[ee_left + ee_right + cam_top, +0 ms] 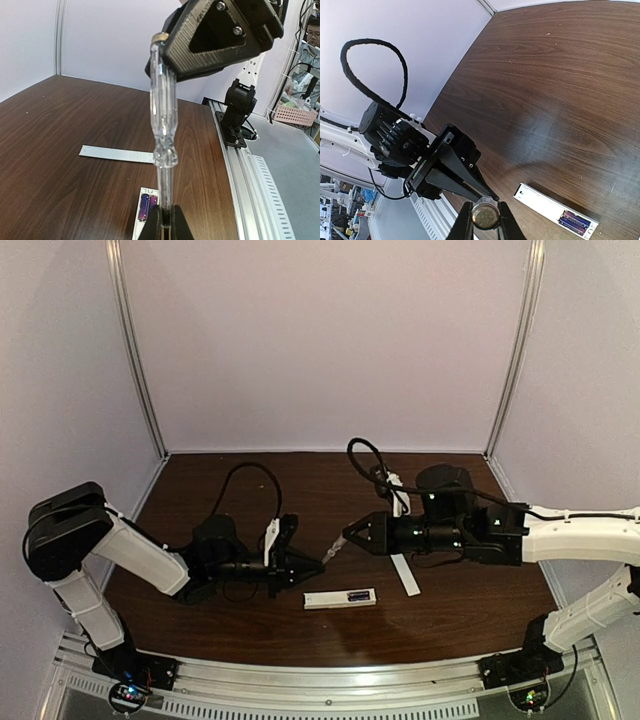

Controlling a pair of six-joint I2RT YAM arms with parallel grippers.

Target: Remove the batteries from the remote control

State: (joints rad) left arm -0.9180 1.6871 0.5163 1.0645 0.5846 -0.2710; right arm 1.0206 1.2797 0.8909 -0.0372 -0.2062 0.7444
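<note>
Note: both batteries (574,220) sit in the remote control (540,202) (cover strip (405,573) off), so you must yet extract them. Left hand (164,214) and right hand (485,209) each clamp the screwdriver (164,120).

This is a robotics laboratory, a closed test cell and not a home. Two robot arms, the left arm (130,550) and the right arm (570,535), are bolted to a slotted aluminium rail (330,678) at the near edge of a dark wooden desk (250,630). Plain pale wall panels (330,340), held by thin metal posts (135,350), close the desk on three sides. A black cable (370,42) loops from each arm. In the left wrist view, beyond the rail, a person with glasses (313,34) is seen near a pink basket (296,115).
</note>
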